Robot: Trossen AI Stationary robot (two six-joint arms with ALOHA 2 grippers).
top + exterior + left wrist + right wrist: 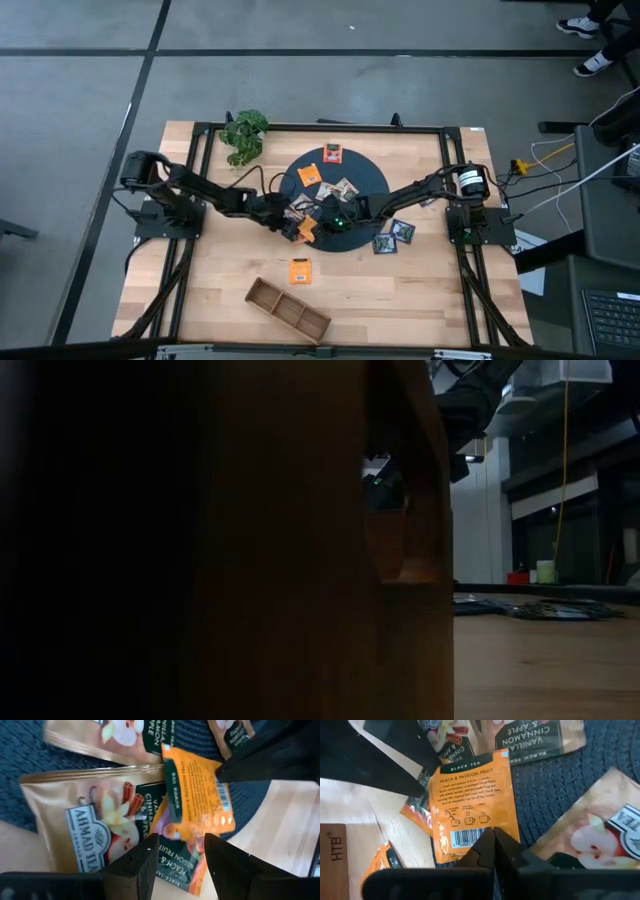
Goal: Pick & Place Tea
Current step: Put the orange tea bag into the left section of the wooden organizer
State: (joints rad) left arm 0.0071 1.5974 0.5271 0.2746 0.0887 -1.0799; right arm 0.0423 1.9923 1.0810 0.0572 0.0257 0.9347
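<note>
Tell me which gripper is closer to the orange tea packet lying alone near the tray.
Left. The left gripper sits at the mat's edge just beyond the lone packet; the right gripper, pinching another orange packet, is farther off over the mat.

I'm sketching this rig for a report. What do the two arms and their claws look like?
Both arms are dark, slender and jointed, on black bases at the table's side edges. The right arm has a white-and-black cylinder near its base, with loose cables beside it. The left arm carries a thin black cable. A green light glows where they meet. Left claw: blocky black angular fingers. Right claw: the same.
</note>
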